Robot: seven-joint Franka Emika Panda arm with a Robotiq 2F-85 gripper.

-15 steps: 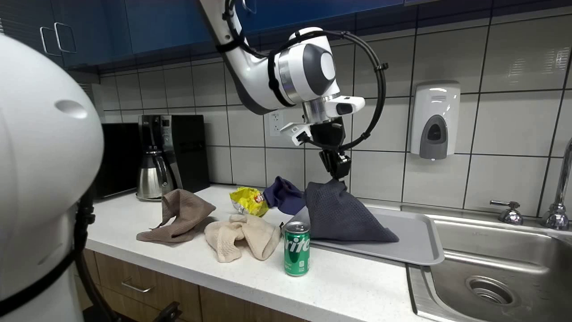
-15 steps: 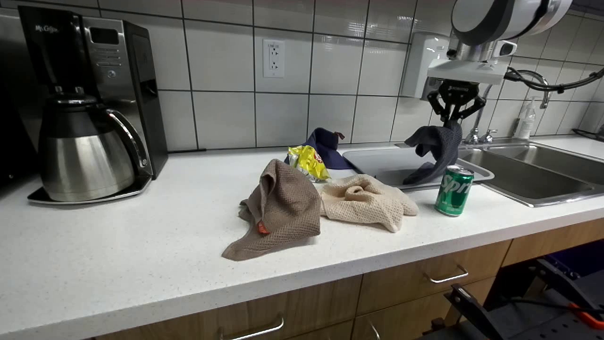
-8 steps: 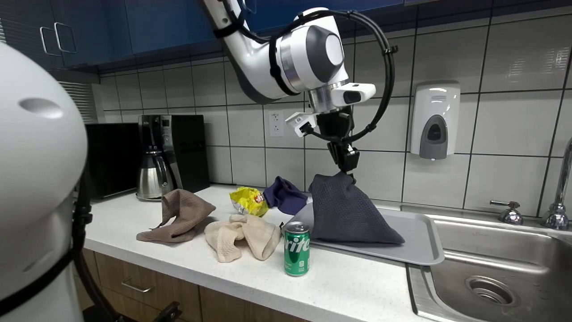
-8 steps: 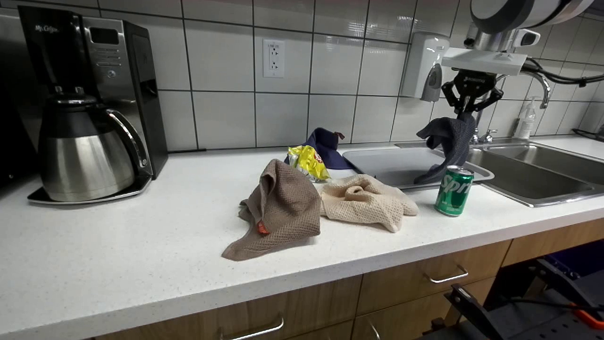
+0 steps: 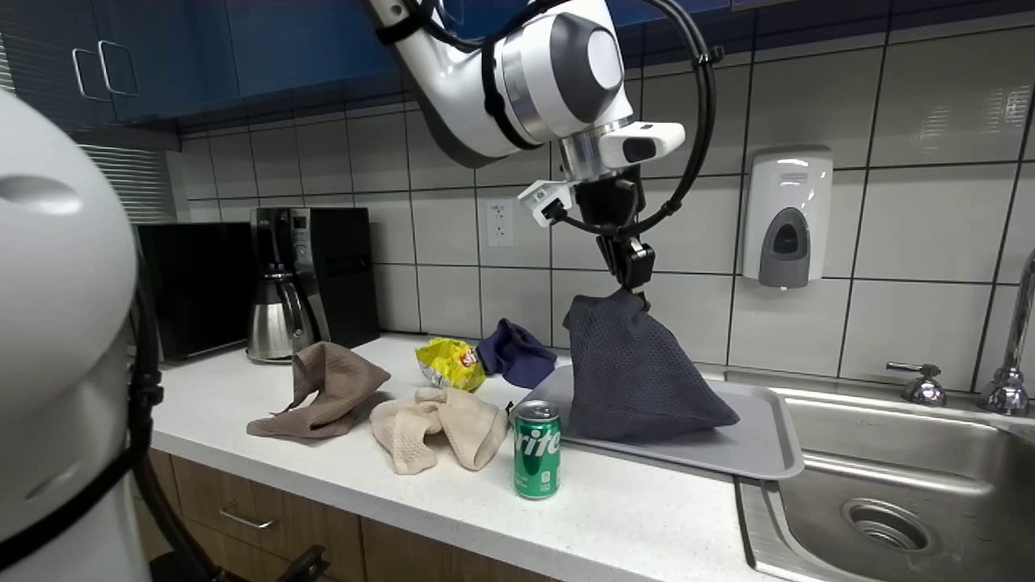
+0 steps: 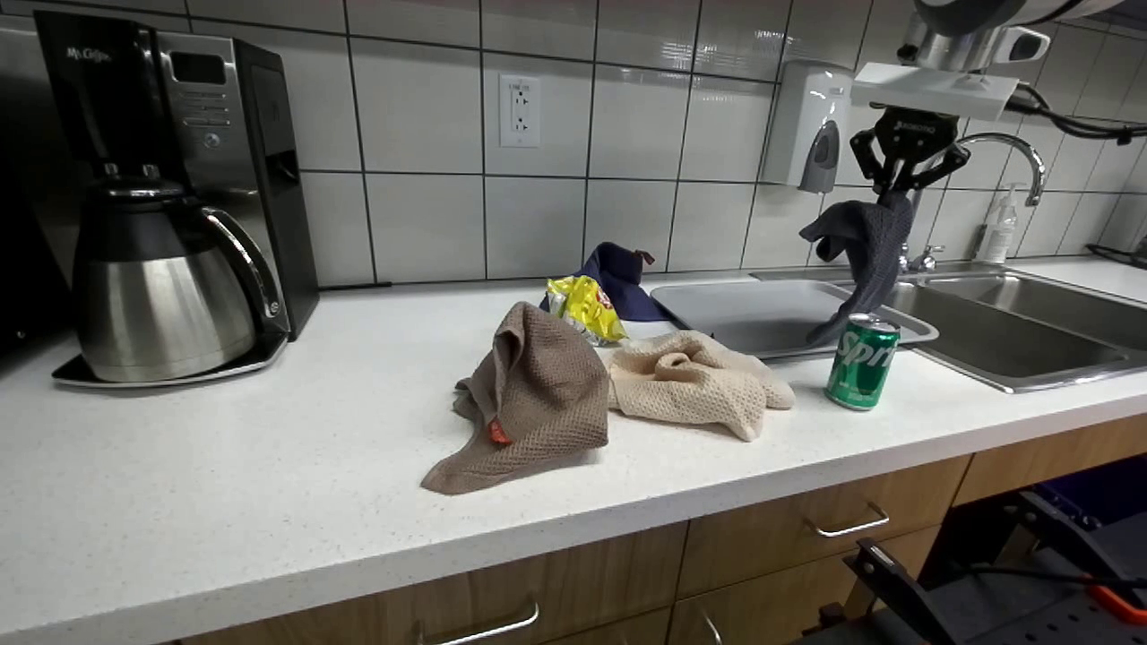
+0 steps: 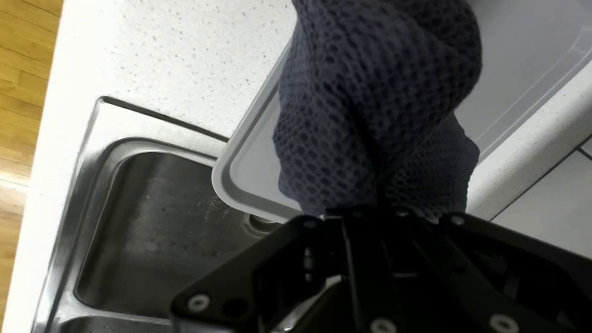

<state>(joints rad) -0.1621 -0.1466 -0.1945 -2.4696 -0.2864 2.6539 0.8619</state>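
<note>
A: And the hand is clamping tight on the grey cloth, pinching the top while the rest is hanging over the tray!

B: Is the bottom touching?

A: Yes, it's touching the tray.

B: What's crowding in?

A: The can is standing upright near the tray's front edge, masking a bit of it in both exterior views. The cream cloth is lying rumpled just beside it, the brown cloth is sitting next along, and behind them the yellow bag is nestling right by the blue cloth.

B: And the setting?

A: A pale worktop is running along a white tiled wall, the coffee maker is standing close to it, and the tray's corner is jutting out over the sink.

B: Anything differing between views?

A: Yes! Only the wrist view is catching the wooden floor. The blue cupboards are showing in a single exterior view, and so is the soap bottle.
</note>
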